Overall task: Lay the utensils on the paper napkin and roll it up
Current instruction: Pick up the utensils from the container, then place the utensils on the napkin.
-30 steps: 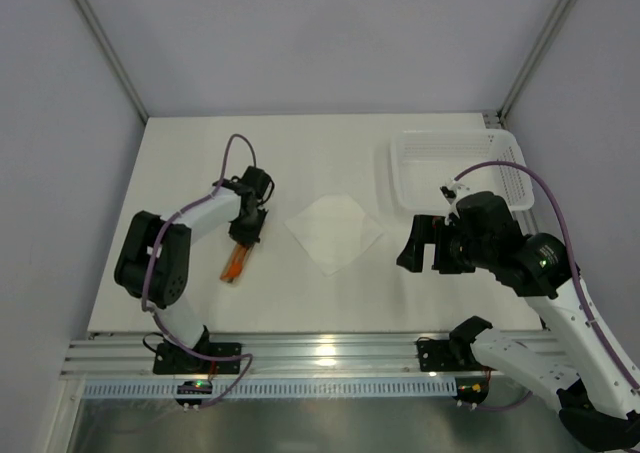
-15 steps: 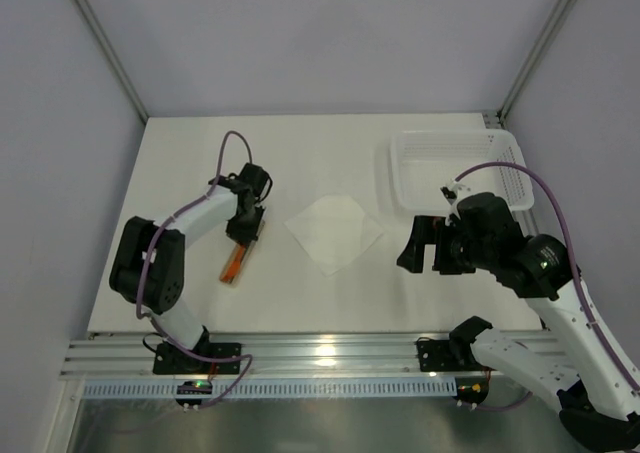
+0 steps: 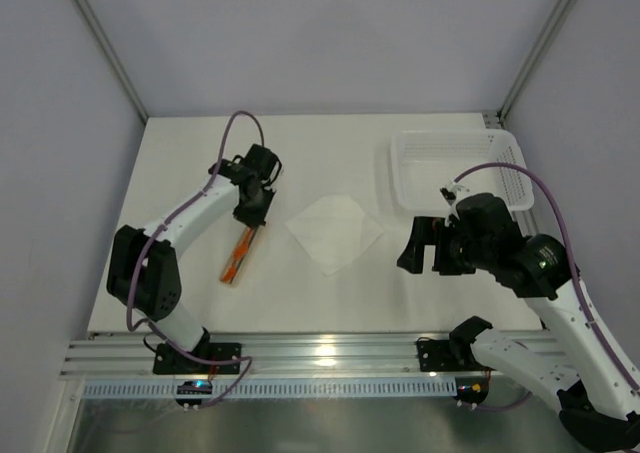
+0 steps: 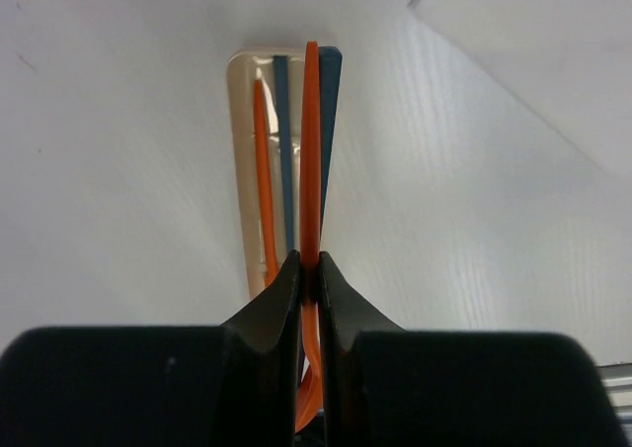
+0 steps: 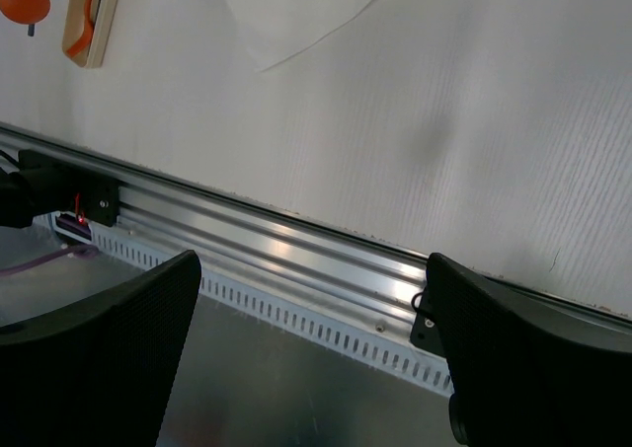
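My left gripper (image 3: 252,213) is shut on the thin handle of an orange utensil (image 4: 311,151). It holds the utensil lengthwise over a long beige holder (image 4: 240,171). A thinner orange stick (image 4: 261,161) and a dark blue stick (image 4: 283,151) lie in the holder. From above, the orange utensil (image 3: 240,251) slants from the gripper down towards the holder (image 3: 231,272). The white paper napkin (image 3: 334,231) lies flat to the right of the gripper; one corner shows in the left wrist view (image 4: 533,62). My right gripper (image 3: 425,245) is open and empty, right of the napkin.
A white perforated basket (image 3: 460,168) stands at the back right. In the right wrist view, the aluminium rail (image 5: 296,250) runs along the table's near edge. That view also shows the napkin's corner (image 5: 296,13), the holder (image 5: 91,13) and an orange round bowl (image 5: 22,1) at the top left.
My left gripper has moved away from the near edge and slightly right, its arm stretching out. The orange utensil now trails from it over the holder. The right arm has not moved.
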Action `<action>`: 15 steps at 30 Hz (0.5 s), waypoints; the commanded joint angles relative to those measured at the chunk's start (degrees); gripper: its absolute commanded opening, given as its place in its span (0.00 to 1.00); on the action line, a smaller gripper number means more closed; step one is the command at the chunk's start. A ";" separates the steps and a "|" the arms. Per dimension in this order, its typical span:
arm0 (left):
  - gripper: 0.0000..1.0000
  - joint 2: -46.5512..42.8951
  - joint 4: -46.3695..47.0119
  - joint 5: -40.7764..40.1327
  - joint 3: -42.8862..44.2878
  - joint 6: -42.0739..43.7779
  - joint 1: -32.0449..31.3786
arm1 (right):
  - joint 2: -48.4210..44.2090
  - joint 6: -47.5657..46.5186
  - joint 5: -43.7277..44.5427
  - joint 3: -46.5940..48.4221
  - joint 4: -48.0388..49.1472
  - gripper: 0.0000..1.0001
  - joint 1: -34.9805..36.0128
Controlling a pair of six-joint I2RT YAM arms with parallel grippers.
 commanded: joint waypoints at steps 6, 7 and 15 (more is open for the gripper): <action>0.00 1.01 -2.85 2.65 9.27 12.52 -7.68 | 1.92 -0.93 0.53 5.90 -1.21 0.99 0.38; 0.00 1.10 -2.41 3.34 9.10 14.71 -8.12 | 2.01 -0.84 0.62 6.25 -1.30 0.99 0.38; 0.00 1.97 2.78 2.03 6.90 29.75 -11.89 | 3.95 -1.10 0.27 10.38 -4.90 0.99 0.38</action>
